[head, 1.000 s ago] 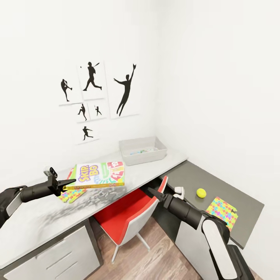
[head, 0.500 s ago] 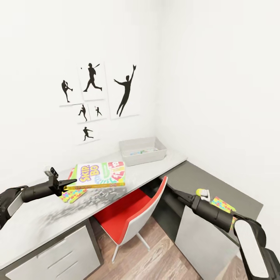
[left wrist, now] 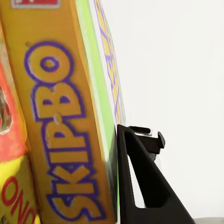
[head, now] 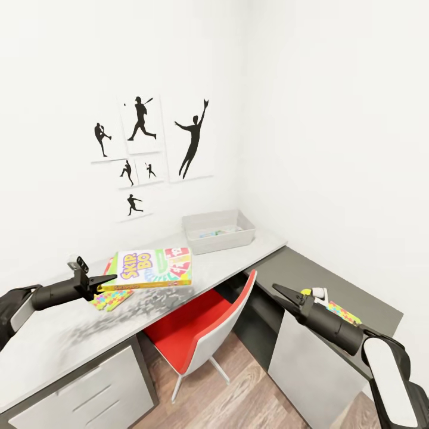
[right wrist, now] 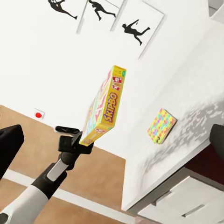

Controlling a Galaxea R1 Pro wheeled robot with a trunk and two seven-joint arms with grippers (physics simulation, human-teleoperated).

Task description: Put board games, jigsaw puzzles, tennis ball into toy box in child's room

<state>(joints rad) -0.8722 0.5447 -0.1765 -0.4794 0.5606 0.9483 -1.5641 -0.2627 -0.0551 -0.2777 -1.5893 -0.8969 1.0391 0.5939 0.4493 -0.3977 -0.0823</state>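
Note:
My left gripper (head: 106,280) is shut on the near edge of the "SKIP BO" board game (head: 155,267), holding it flat just above the pale table (head: 238,253). One black finger (left wrist: 140,186) lies against the box's green face (left wrist: 60,116). A jigsaw puzzle (head: 110,301) lies on the table under it. The grey toy box (head: 218,231) stands at the back corner with colourful print inside. My right gripper (head: 283,293) hovers open over the dark section, in front of the tennis ball (head: 305,292) and a second jigsaw puzzle (head: 341,312).
A red and white chair (head: 205,325) is tucked under the table between my arms. Grey drawers (head: 89,393) sit below the left end. White walls with baseball silhouettes (head: 193,140) close the corner. The right wrist view shows the held box (right wrist: 105,109) and the puzzle (right wrist: 161,126).
My right arm swung from beside the chair out over the dark section, then drew back a little and rose. The left arm and the box barely moved.

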